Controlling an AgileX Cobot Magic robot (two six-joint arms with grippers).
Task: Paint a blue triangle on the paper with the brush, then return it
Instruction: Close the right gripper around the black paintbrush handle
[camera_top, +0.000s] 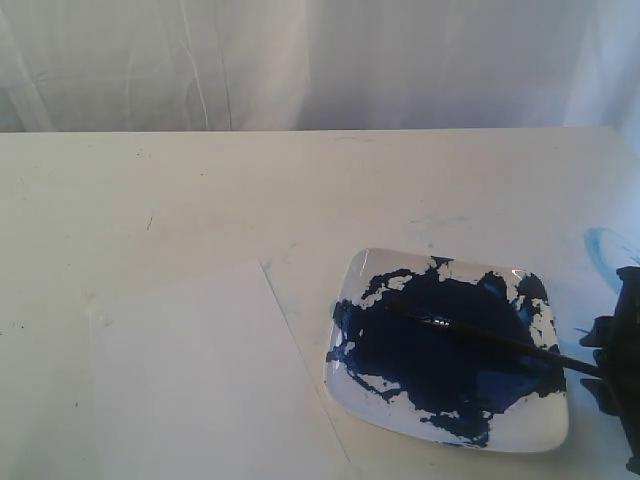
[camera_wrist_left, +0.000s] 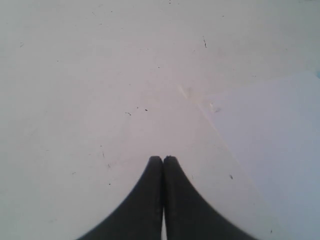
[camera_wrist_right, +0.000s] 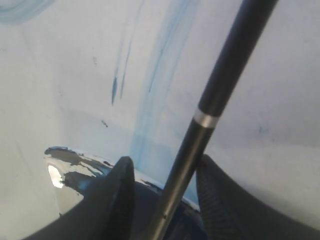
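Your right gripper (camera_top: 600, 362) sits at the right edge of the table (camera_top: 200, 200), level with the white square plate (camera_top: 352, 272), and the end of the paintbrush (camera_top: 500, 340) handle reaches into it. In the right wrist view the black handle (camera_wrist_right: 210, 110) runs between the two fingers of that gripper (camera_wrist_right: 165, 159). The jaws stand apart around it: there is a clear gap on one side, while the handle lies just beside the other finger (camera_wrist_right: 220, 200), so you have no firm clamp on it. The brush lies slanted across the plate, with its silver ferrule and bristle end over the dark navy paint pool (camera_top: 440, 350) and its handle crossing the plate's right rim. The plate sits toward the table's right edge, well away from the far edge by the white curtain (camera_top: 300, 60). A pale light-blue smear (camera_top: 603, 243) marks the table beyond the plate, close to the right edge. The paper (camera_top: 200, 380) lies flat to the left of the plate, slightly turned against the table's edges, with a strip of bare table between them. What you can see of the sheet is plain white. Your left gripper (camera_wrist_left: 163, 159) has its jaws pressed together on nothing, above bare table, with a corner of the paper (camera_wrist_left: 280, 150) near it.
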